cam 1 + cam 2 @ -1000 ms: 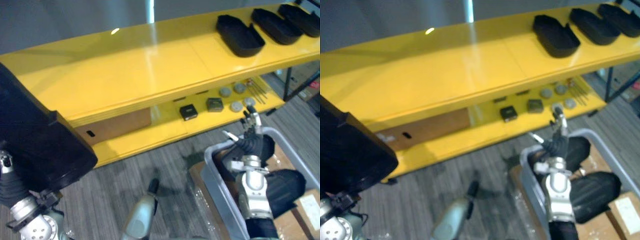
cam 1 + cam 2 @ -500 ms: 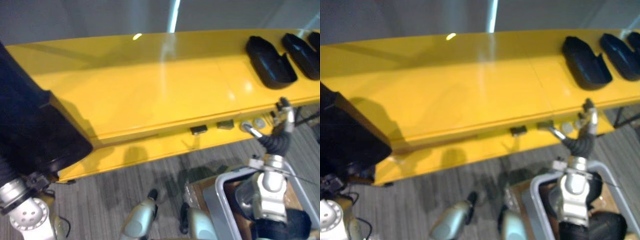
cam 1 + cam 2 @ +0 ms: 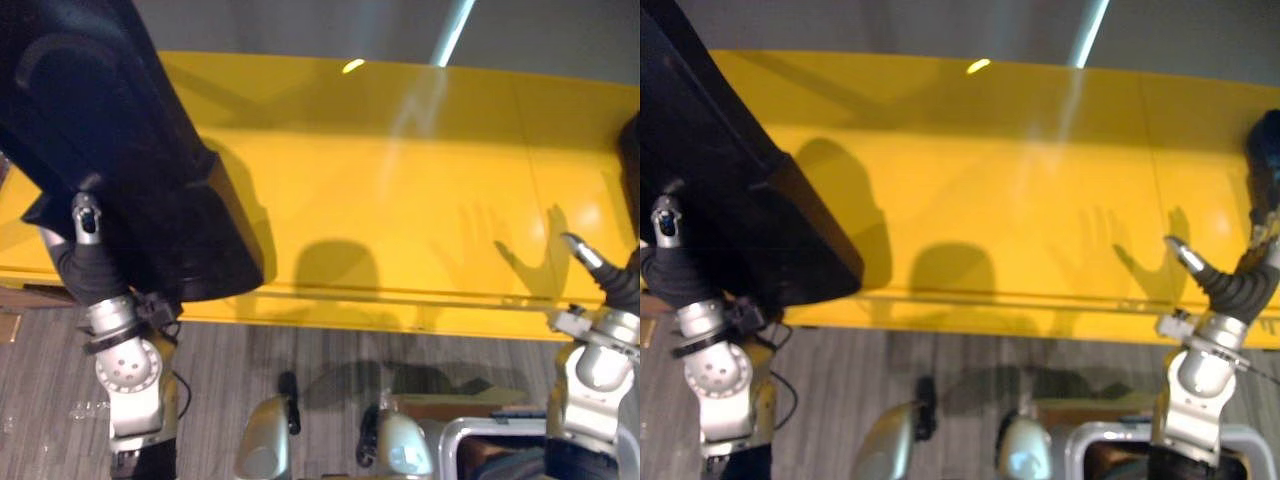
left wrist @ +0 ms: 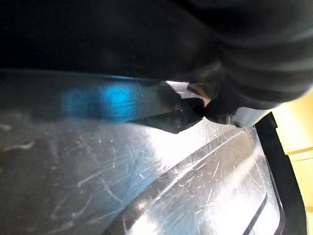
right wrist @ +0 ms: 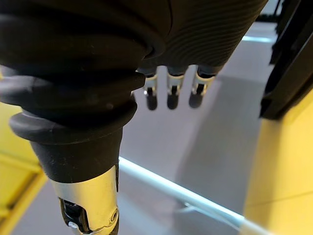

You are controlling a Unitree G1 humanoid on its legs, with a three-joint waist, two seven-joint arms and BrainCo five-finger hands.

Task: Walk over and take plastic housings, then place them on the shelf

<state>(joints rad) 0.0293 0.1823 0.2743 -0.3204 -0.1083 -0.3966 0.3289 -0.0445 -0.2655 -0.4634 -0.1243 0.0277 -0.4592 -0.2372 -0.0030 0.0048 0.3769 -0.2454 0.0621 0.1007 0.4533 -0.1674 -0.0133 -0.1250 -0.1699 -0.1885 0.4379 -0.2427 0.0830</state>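
Observation:
A big black plastic housing (image 3: 120, 150) hangs over the left end of the yellow shelf's top board (image 3: 400, 190). My left hand (image 3: 88, 265) is under its near edge, thumb up against its side, shut on it. The left wrist view looks close along the housing's glossy scratched surface (image 4: 146, 186). My right hand (image 3: 1240, 285) is raised at the shelf's front edge on the right, open, with straight fingers (image 5: 168, 95) and nothing in it. Another black housing (image 3: 1265, 160) lies on the shelf at the far right, also seen as the black housing (image 5: 288, 63) in the right wrist view.
The middle of the shelf top carries only shadows and light glare. A grey bin's rim (image 3: 1140, 435) shows at the bottom right, on grey striped carpet (image 3: 220, 360) below the shelf's front edge.
The camera has swung left and closer to the shelf. My left hand has swung the housing round, over the shelf's left end. My right hand has come up from the bin to the shelf edge.

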